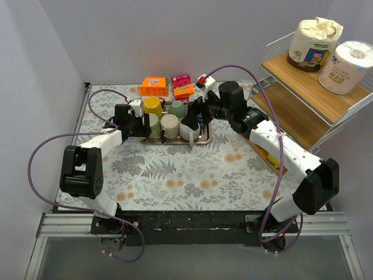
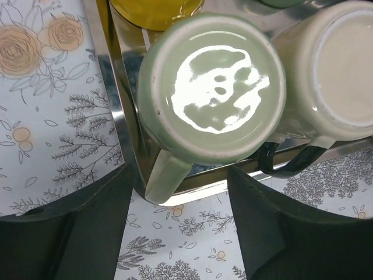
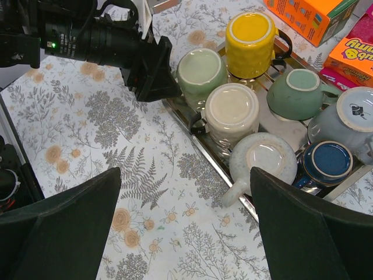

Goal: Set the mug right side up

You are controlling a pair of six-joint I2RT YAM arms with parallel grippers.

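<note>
The left gripper is half open and empty, the inverted green mug at its 12 o'clock. The right gripper gapes empty.

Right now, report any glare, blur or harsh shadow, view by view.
Left wrist: a white glare patch blows out the upturned base of the pale green mug, and the tray rim glints. Right wrist: the cream mug is sharp, the right pincer's fingers dark and featureless. Top external: even light, faint shadows.
</note>
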